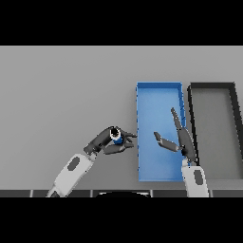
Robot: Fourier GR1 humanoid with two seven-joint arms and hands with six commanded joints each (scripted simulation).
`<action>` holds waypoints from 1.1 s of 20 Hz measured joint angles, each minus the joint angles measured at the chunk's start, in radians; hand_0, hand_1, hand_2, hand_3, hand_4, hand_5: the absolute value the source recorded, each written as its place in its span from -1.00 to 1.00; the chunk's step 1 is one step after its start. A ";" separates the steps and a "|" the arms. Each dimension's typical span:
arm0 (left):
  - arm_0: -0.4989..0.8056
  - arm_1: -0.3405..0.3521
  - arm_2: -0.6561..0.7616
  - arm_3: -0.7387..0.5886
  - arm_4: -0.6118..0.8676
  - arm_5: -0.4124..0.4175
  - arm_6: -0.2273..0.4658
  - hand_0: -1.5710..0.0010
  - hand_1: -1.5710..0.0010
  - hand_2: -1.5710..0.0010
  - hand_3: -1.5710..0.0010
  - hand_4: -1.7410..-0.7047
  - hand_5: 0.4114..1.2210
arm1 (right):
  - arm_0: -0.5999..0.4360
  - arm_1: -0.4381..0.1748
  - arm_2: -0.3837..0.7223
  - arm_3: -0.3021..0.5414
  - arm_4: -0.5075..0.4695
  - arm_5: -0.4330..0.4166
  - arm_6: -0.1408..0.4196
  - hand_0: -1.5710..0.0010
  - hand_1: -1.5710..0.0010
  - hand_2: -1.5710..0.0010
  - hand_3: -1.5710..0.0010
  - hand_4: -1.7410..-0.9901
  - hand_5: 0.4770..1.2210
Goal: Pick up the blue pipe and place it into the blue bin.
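1. Left hand [110,141] is out over the grey table [66,95], its arm reaching in from the lower left, and the fingers and thumb are curled round the blue pipe [116,138].
2. That pipe is small, seen end on: a pale ring at the top with a dark hole, a bit of blue showing below it between the fingers.
3. The pipe is off to the left of the blue bin [159,97], close to its left wall but outside it, in the hand's grasp.
4. Right hand [179,138] is above the blue bin's right half, fingers straight and pointing away from the robot, thumb stuck out to the left, holding nothing.
5. The blue bin is a long open tray, running away from the robot.
6. Just beside it on the right is a dark grey bin [211,86] of similar shape.
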 measured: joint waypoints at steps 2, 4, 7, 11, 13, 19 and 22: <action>0.001 -0.002 0.002 -0.021 0.002 -0.012 0.029 -0.99 -1.00 -1.00 -1.00 -0.48 1.00 | 0.002 -0.004 -0.005 0.005 -0.003 0.002 -0.005 1.00 1.00 1.00 1.00 0.64 -0.74; -0.004 -0.016 -0.005 -0.028 -0.002 -0.029 0.059 -1.00 -1.00 -1.00 -1.00 -0.48 1.00 | -0.021 -0.015 -0.011 -0.001 -0.010 0.008 0.018 1.00 1.00 1.00 1.00 0.64 -0.73; 0.005 -0.029 0.004 -0.021 -0.017 -0.034 0.059 -1.00 -1.00 -1.00 -1.00 -0.48 1.00 | -0.087 -0.052 -0.012 0.027 -0.017 0.050 0.032 1.00 1.00 1.00 1.00 0.65 -0.73; 0.018 -0.039 0.010 -0.043 -0.024 -0.053 0.068 -1.00 -1.00 -1.00 -1.00 -0.49 1.00 | -0.161 -0.092 -0.016 0.081 -0.035 0.108 0.022 1.00 0.99 1.00 1.00 0.46 -0.73; 0.033 -0.038 0.015 -0.036 -0.044 -0.057 0.052 -1.00 -1.00 -1.00 -1.00 -0.49 1.00 | -0.166 -0.097 -0.020 0.087 -0.052 0.124 -0.011 1.00 0.97 0.98 1.00 0.50 -0.75; 0.031 -0.038 0.038 -0.033 -0.064 -0.095 0.047 -1.00 -1.00 -1.00 -1.00 -0.48 1.00 | -0.236 -0.152 -0.046 -0.053 -0.293 0.301 -0.042 1.00 0.99 0.98 1.00 0.53 -0.70; 0.028 -0.058 0.050 -0.027 -0.077 -0.093 0.061 -1.00 -1.00 -1.00 -1.00 -0.48 1.00 | -0.269 -0.207 -0.005 -0.140 -0.381 0.401 0.070 1.00 1.00 0.99 1.00 0.48 -0.79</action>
